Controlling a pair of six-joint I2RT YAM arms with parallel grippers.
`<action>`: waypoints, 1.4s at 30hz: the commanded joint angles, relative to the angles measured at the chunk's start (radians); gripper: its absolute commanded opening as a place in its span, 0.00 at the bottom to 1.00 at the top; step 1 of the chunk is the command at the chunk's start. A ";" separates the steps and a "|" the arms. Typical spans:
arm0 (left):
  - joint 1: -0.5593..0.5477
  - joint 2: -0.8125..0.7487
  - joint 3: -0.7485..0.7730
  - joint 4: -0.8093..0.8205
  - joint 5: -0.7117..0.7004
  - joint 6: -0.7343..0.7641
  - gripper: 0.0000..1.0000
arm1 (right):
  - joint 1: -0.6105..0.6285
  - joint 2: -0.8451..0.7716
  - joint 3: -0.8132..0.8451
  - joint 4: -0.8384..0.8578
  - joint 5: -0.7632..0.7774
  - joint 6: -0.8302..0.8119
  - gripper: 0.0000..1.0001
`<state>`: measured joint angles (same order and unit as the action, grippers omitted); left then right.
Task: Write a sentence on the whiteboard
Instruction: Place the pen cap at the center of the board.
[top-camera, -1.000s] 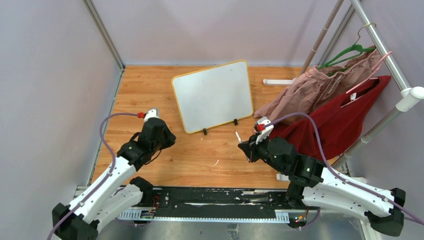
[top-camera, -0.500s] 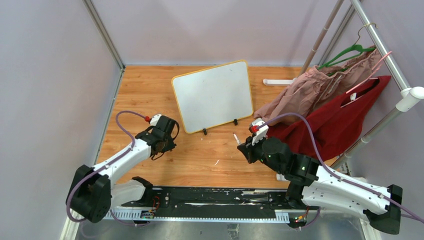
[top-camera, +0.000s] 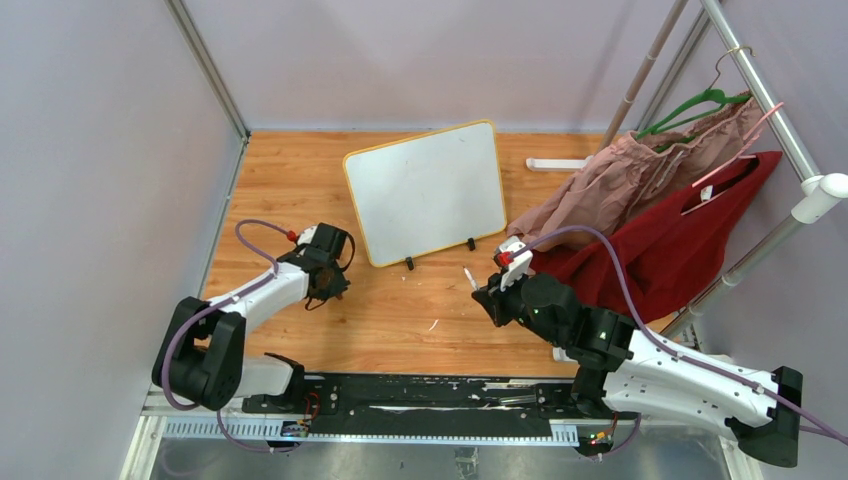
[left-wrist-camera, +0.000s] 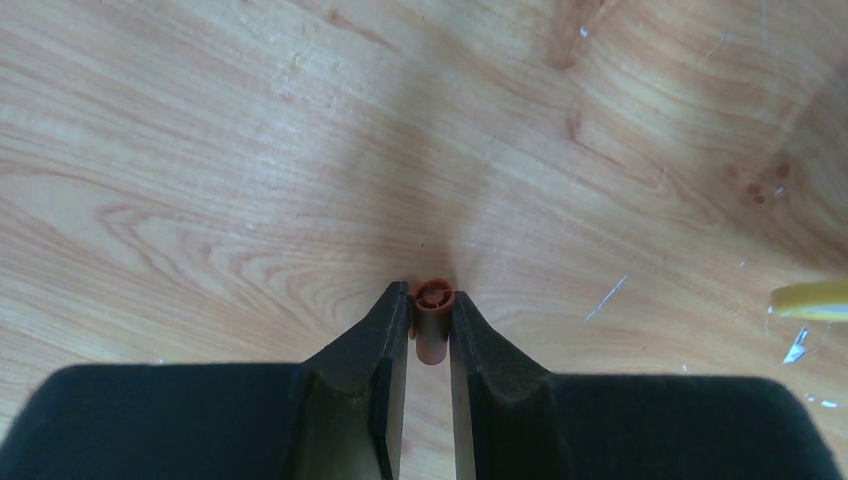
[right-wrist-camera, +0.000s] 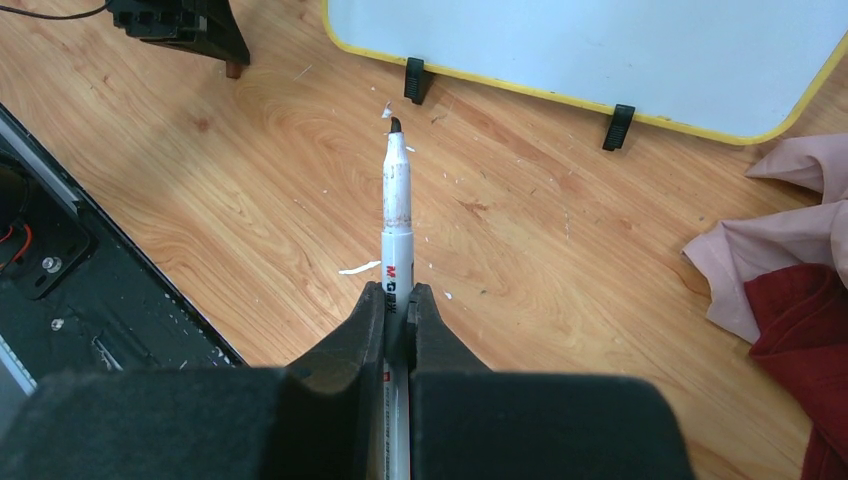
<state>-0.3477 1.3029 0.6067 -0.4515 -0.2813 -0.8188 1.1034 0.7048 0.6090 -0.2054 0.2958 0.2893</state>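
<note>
Wood-grain tabletop (top-camera: 300, 170) fills your top view. On its left, at about 8 o'clock from the whiteboard (top-camera: 425, 190), your left gripper (left-wrist-camera: 428, 294) points down at the wood. Its jaws stand only narrowly apart, pinching a small orange-brown cap (left-wrist-camera: 433, 330) between the fingertips. The cap's hollow end faces up, and you cannot tell whether the cap touches the table.

The whiteboard sits at 12 o'clock on the table, propped on two small black feet (top-camera: 409, 264), turned a little so its yellow-orange frame runs askew to the table edge. Its face shows plain white.

At about 5 o'clock from the board, your right gripper (right-wrist-camera: 398, 292) is closed tight on the barrel of a white marker (right-wrist-camera: 396, 210). The marker is uncapped, and its dark tip points toward the board's near edge, just short of the right foot and apart from the frame.

Over at 3 o'clock, a pink garment (top-camera: 620, 180) and a red garment (top-camera: 680, 240) hang off a metal rack (top-camera: 770, 110), with a green hanger (top-camera: 695, 105) above them. The pink cloth drapes down onto the wood near the board's right corner.
</note>
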 joint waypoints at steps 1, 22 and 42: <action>0.030 0.040 -0.008 0.069 0.022 0.001 0.09 | -0.010 -0.011 0.009 0.005 0.006 -0.025 0.00; 0.030 0.013 -0.062 0.103 0.017 -0.019 0.31 | -0.010 -0.001 0.021 0.000 0.011 -0.036 0.00; 0.030 -0.397 0.064 -0.133 0.072 0.045 0.66 | -0.010 0.007 0.065 -0.012 -0.016 -0.056 0.00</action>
<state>-0.3233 1.0290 0.5854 -0.4999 -0.2478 -0.8188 1.1034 0.7036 0.6167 -0.2111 0.2955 0.2638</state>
